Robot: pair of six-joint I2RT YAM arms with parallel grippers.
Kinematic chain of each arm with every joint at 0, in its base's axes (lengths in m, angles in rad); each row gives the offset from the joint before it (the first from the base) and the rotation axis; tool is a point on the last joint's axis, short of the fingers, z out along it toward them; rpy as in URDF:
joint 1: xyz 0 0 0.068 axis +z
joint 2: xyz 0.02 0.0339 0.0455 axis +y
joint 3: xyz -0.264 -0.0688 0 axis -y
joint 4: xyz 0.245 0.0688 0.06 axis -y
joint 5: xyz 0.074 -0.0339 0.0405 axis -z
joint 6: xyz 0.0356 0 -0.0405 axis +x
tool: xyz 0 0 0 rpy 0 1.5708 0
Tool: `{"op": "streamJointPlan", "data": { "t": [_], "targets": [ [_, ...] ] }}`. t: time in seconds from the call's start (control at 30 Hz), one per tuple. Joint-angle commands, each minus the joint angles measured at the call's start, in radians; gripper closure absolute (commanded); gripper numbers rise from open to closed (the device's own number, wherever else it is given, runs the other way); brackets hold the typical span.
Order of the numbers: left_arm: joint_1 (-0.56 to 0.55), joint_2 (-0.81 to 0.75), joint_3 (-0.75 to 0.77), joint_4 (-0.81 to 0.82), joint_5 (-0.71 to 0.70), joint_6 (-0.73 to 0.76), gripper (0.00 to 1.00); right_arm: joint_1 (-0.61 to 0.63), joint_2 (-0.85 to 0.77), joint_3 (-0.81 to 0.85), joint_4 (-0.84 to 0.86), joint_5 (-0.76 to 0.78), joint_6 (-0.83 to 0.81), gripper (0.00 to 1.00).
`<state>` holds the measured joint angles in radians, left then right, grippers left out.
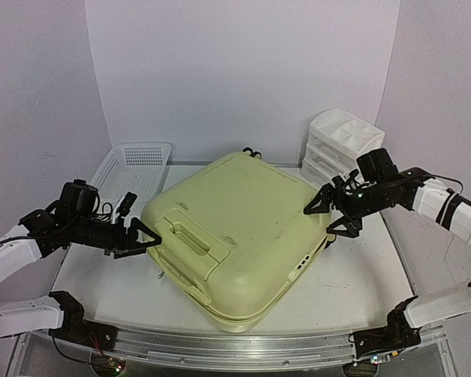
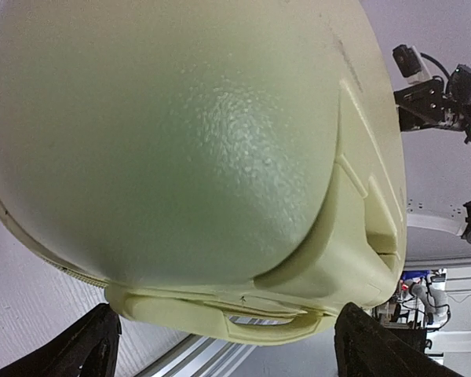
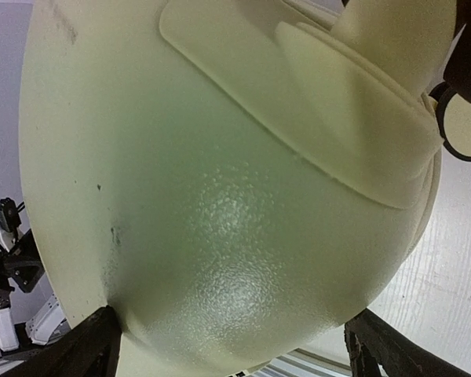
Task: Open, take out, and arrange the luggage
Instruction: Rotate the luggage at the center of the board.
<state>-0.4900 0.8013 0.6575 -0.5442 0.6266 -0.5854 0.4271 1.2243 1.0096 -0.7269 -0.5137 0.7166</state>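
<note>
The luggage (image 1: 239,228), a big pale yellow-green hard-shell suitcase, lies flat and closed in the middle of the table, turned diagonally. A moulded handle (image 1: 195,237) shows on its upper shell. My left gripper (image 1: 147,238) is at the suitcase's left corner, open, its black fingers straddling that corner. In the left wrist view the shell (image 2: 180,141) fills the picture, and the side handle (image 2: 259,326) sits between the open left gripper (image 2: 228,353). My right gripper (image 1: 325,217) is open at the right corner. The right wrist view shows the shell (image 3: 220,196) bulging between the open right gripper (image 3: 235,353).
A white mesh basket (image 1: 133,169) stands at the back left. A white drawer organizer (image 1: 337,141) stands at the back right. One cream wheel (image 3: 465,126) of the suitcase shows. A metal rail (image 1: 235,349) runs along the table's near edge.
</note>
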Motion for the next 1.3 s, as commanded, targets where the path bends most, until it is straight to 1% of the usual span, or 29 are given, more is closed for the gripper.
{"op": "streamJointPlan", "data": {
  "t": [0.0, 0.27, 0.4, 0.53, 0.63, 0.73, 0.87, 0.97, 1.03, 1.17, 1.27],
  "targets": [
    [-0.022, 0.073, 0.011, 0.175, -0.016, -0.021, 0.05, 0.022, 0.075, 0.021, 0.217, -0.026, -0.004, 0.02],
    [-0.024, 0.198, 0.033, 0.309, -0.022, -0.018, 0.06, 0.008, 0.261, 0.181, 0.233, 0.027, -0.043, 0.03],
    [-0.028, 0.258, 0.063, 0.341, -0.037, 0.008, 0.07, -0.01, 0.358, 0.266, 0.253, 0.032, -0.058, 0.04],
    [-0.048, 0.344, 0.109, 0.368, -0.048, 0.036, 0.08, -0.039, 0.474, 0.399, 0.252, 0.069, -0.09, 0.04],
    [-0.092, 0.388, 0.142, 0.374, -0.086, 0.054, 0.09, -0.044, 0.528, 0.512, 0.212, 0.148, -0.144, 0.05],
    [-0.138, 0.39, 0.152, 0.372, -0.12, 0.068, 0.1, -0.041, 0.511, 0.557, 0.148, 0.21, -0.199, 0.06],
    [-0.177, 0.372, 0.141, 0.371, -0.137, 0.076, 0.12, -0.016, 0.429, 0.527, 0.078, 0.293, -0.274, 0.06],
    [-0.183, 0.324, 0.116, 0.358, -0.156, 0.073, 0.13, 0.014, 0.347, 0.495, 0.011, 0.367, -0.341, 0.07],
    [-0.183, 0.278, 0.107, 0.301, -0.187, 0.082, 0.13, 0.049, 0.29, 0.47, -0.009, 0.4, -0.384, 0.1],
    [-0.183, 0.162, 0.093, 0.132, -0.261, 0.139, 0.13, 0.144, 0.199, 0.444, -0.018, 0.43, -0.483, 0.19],
    [-0.183, 0.06, 0.058, 0.032, -0.312, 0.168, 0.13, 0.215, 0.176, 0.458, -0.025, 0.397, -0.526, 0.26]
  ]
}}
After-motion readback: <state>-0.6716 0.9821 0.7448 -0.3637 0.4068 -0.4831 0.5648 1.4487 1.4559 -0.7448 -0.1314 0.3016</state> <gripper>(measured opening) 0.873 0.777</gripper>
